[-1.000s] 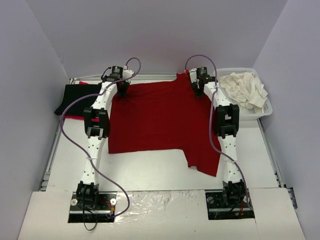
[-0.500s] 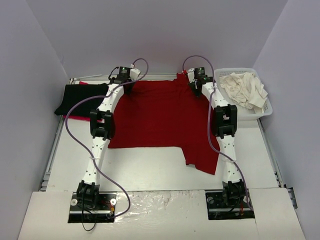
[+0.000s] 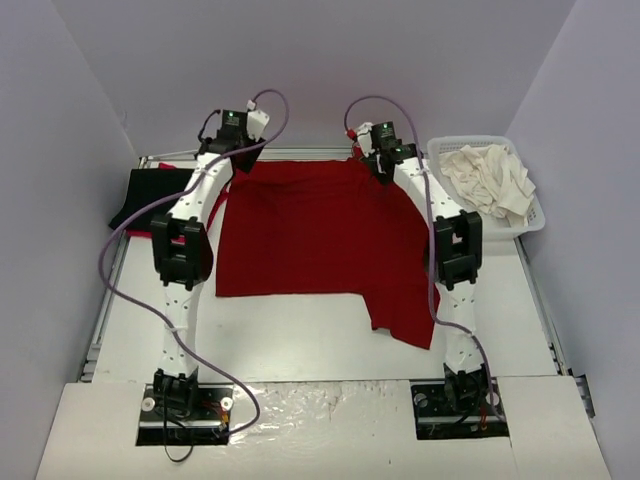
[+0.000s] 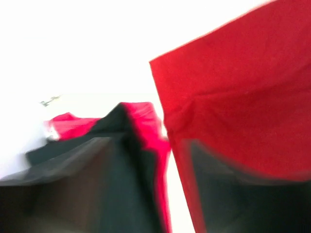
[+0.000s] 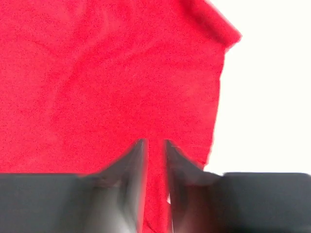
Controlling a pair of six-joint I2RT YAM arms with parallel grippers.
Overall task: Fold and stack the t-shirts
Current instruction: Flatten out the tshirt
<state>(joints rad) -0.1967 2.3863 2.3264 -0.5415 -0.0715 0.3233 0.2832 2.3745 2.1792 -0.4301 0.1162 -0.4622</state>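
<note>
Two tools hovered at the far edge of the dark red t-shirt, spread on the worktop. Your left tool was apart by its left corner, your right tool barely apart over the right corner.

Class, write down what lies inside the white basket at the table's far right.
Crumpled cream-white cloth fills most of the basket. Its floor, and anything beneath the cloth, is covered.
</note>
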